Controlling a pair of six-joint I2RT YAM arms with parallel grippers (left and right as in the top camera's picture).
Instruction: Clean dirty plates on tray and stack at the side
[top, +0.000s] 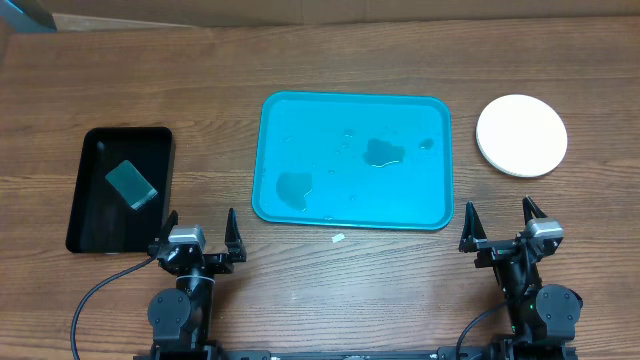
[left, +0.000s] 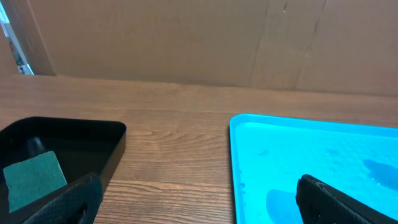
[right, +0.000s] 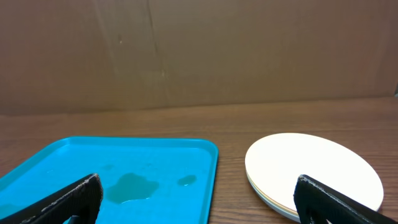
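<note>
The turquoise tray (top: 352, 106) lies in the middle of the table with only wet puddles on it; it also shows in both wrist views, tray (left: 298, 146) and tray (right: 74, 162). The plates (top: 521, 134) sit stacked on the wood to the tray's right, a white one on top; in the right wrist view the plates (right: 311, 165) show a pale yellowish edge lower in the stack. My left gripper (top: 197, 235) rests open near the table's front edge, below the tray's left corner. My right gripper (top: 499, 230) stands open in front of the stack, holding nothing.
A black tray (top: 90, 165) at the left holds a green sponge (top: 132, 184), also seen as sponge (left: 34, 177). A small white scrap (top: 338, 239) lies on the wood just before the turquoise tray. A brown cardboard wall (right: 199, 50) backs the table.
</note>
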